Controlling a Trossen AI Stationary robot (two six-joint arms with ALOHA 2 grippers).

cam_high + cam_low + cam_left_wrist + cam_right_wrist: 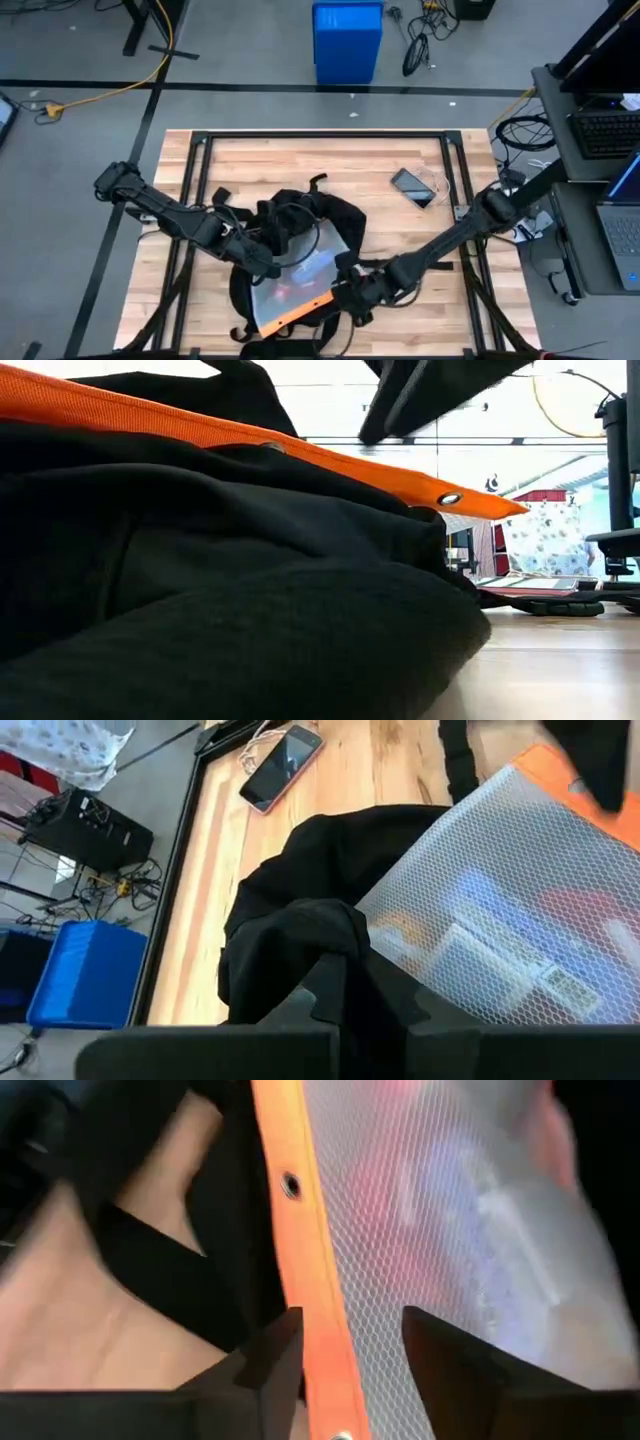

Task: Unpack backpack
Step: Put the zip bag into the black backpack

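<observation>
Black backpack (300,225), no readable lettering.

One backpack (300,225) lay at the table's centre. One mesh pouch (295,280) with an orange edge stuck out of it toward six o'clock. One phone (412,187) lay on the wood toward two o'clock from the backpack. One wooden table (250,160) carried all of these. Two arms reached in, so there were two grippers: the left gripper (268,265) at about eight o'clock of the backpack and the right gripper (345,290) at about five o'clock. One blue bin (347,40) stood on the floor beyond the table at twelve o'clock. One laptop (622,215) showed at three o'clock.
</observation>
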